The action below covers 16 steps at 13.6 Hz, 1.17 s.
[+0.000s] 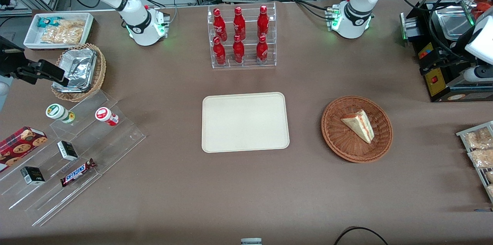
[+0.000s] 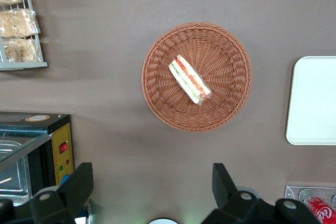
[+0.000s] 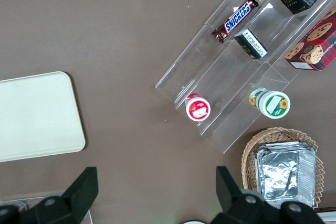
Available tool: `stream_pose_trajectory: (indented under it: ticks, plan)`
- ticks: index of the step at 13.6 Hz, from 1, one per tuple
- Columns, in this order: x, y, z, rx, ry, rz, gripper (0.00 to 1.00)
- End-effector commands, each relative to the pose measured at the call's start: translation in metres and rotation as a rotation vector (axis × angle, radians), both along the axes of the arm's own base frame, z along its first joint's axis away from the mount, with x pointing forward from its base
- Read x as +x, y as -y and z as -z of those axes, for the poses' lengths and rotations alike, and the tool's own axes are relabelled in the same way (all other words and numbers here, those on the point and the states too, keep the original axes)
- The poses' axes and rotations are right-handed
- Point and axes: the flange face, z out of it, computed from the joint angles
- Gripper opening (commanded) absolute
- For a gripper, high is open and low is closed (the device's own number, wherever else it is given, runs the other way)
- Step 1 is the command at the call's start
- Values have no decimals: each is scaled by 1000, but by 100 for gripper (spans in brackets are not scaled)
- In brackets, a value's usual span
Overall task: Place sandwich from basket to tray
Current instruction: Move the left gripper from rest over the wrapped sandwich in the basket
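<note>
the sandwich lies on its side in the round brown basket, toward the working arm's end of the table, its red and green filling edge turned to that same end. just beside the basket, toward the middle of the table, sits the cream tray, flat, with nothing on it; the two are near but not touching. farther toward the parked arm's end, a clear stepped stand holds a snickers bar, small dark boxes, a cookie box and two small lidded tubs. farther from the front camera than the tray stands a clear rack of red bottles, six of them in two rows.

the gripper hangs high above the table, apart from the basket, over the ground between the basket and the arm's base. its two fingers stand wide apart with nothing between them. in the wrist view the sandwich shows well within the basket, slightly off its middle, with a corner of the tray beside the basket.
</note>
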Motion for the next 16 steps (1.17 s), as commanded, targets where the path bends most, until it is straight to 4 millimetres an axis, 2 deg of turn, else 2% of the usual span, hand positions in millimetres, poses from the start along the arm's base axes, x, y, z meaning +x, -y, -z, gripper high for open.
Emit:
stream_pose_trajectory:
  ticks: [1, 4, 5, 8, 10, 13, 16]
  plan:
    - [-10, -2, -4, 6, 6, 12, 100]
    - [-7, -1, 2, 1, -8, 2, 100]
    - [-2, 0, 14, -2, -30, 3, 100]
    - [32, -1, 86, -28, -154, -34, 100]
    - [47, 0, 123, -27, -184, -63, 100]
    - [48, 6, 186, -11, -148, -182, 100]
    - [38, 45, 229, 32, -102, -366, 100]
